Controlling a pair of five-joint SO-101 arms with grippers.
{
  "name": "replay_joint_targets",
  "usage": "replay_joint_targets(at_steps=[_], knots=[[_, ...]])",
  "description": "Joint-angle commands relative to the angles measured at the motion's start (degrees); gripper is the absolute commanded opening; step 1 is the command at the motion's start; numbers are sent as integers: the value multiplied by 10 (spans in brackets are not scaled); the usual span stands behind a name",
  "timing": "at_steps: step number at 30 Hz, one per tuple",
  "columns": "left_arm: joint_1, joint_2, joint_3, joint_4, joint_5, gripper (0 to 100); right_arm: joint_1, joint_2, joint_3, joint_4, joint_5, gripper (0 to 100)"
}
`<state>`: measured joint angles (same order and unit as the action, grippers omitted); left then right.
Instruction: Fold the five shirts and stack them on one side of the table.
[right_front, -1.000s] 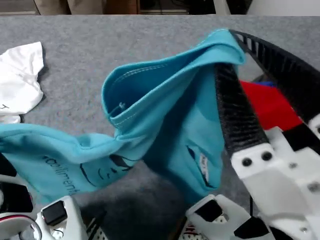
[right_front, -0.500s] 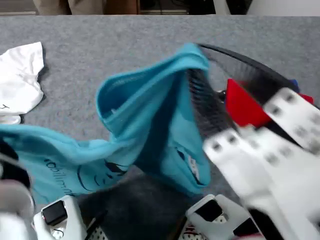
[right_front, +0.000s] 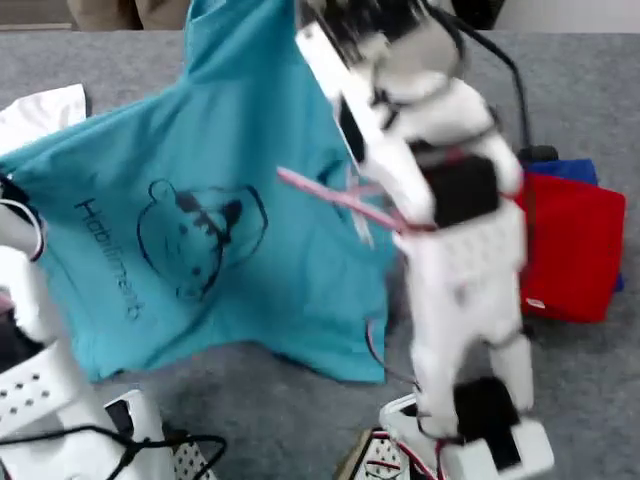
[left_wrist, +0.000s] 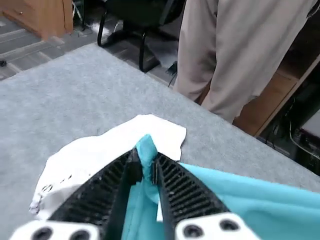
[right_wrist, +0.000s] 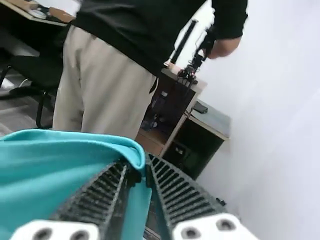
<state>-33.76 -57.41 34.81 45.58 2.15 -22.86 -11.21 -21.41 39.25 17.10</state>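
A teal shirt (right_front: 220, 230) with a dark bear print hangs spread out above the grey table (right_front: 590, 90), held up at two corners. My left gripper (left_wrist: 145, 167) is shut on one teal corner (left_wrist: 146, 150), over the table's left side. My right gripper (right_wrist: 137, 177) is shut on another teal corner (right_wrist: 75, 160), raised high at the back centre; its white arm (right_front: 440, 220) stands in the middle of the high view. A white shirt (right_front: 40, 110) (left_wrist: 100, 150) lies crumpled at the left. A folded red shirt (right_front: 570, 245) rests on a blue one (right_front: 570, 170) at the right.
The bases of both arms (right_front: 90, 440) (right_front: 470, 440) and their cables sit along the near edge. Bare grey table shows at the back right and near centre. A person stands beyond the far edge, not touching the shirts.
The right arm swung down and toward the back, pulling the teal shirt from a bunched heap into a spread hanging sheet. The left corner also came down.
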Motion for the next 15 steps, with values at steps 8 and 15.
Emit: replay_joint_targets(at_steps=[8,15], knots=[[52,146,62,-233,4,18,14,170,-99,-45,-73,4],[52,281,-31,-229,6,18,14,196,-134,58,-68,4]])
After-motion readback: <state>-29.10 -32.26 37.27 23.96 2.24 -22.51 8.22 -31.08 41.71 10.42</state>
